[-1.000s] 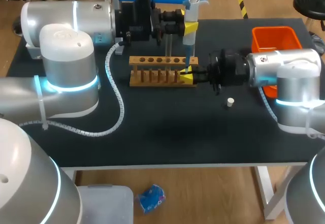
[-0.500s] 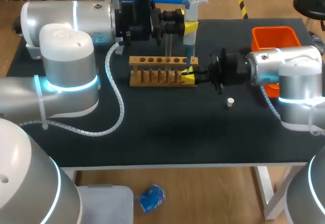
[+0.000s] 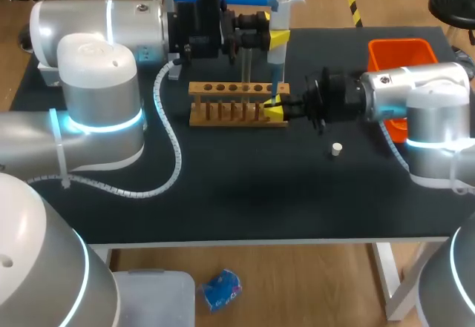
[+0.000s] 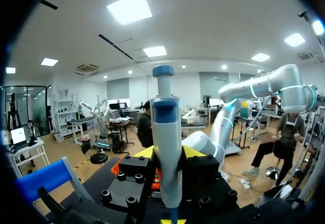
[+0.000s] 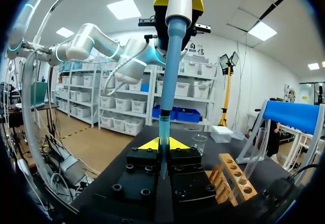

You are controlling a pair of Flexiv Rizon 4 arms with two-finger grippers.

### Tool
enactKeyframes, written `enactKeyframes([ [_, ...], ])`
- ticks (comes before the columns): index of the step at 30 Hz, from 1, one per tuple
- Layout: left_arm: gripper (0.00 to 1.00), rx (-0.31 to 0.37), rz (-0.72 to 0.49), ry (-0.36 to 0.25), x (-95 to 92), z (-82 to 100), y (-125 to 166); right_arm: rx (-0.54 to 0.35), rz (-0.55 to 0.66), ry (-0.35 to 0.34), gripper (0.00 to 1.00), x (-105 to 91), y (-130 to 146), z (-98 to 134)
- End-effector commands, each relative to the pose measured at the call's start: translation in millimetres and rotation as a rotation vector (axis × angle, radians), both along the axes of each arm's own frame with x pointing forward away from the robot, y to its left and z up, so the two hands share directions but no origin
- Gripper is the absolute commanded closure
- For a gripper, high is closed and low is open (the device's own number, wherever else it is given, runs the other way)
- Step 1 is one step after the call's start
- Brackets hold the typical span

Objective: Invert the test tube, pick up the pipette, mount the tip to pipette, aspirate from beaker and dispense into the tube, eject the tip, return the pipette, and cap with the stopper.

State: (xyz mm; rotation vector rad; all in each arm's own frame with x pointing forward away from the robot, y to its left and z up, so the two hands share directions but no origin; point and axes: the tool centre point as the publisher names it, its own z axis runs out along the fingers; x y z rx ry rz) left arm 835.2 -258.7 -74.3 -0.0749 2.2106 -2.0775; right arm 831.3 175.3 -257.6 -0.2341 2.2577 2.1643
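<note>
The right arm (image 3: pixel 415 93) has shifted slightly at the brown wooden rack (image 3: pixel 236 103)'s end. The left hand (image 3: pixel 277 40) pinches the white blue-tipped pipette (image 3: pixel 281 10), its lower end at the translucent pipette tip pinched by the right hand (image 3: pixel 274 107). Mounting the tip looks underway; aspirating, dispensing, ejecting, returning and capping with the small white stopper (image 3: pixel 337 148) remain.

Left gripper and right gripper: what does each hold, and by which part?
Left gripper: the pipette, by its lower body. Right gripper: the pipette tip, near its upper end.
</note>
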Motion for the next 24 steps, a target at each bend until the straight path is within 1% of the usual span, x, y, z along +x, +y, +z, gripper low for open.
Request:
enactKeyframes([
  [1, 1.00, 0.001, 0.003, 0.000, 0.9, -11.2, -1.0, 0.000, -0.001, -0.003, 1.00, -1.8, 0.1, 13.2],
  [12, 1.00, 0.001, 0.003, 0.000, 0.9, -11.2, -1.0, 0.023, 0.007, 0.021, 1.00, -3.1, -1.6, 17.2],
  [24, 1.00, 0.001, 0.003, 0.000, 0.9, -11.2, -1.0, 0.020, 0.006, 0.005, 1.00, -2.0, 0.9, 19.6],
])
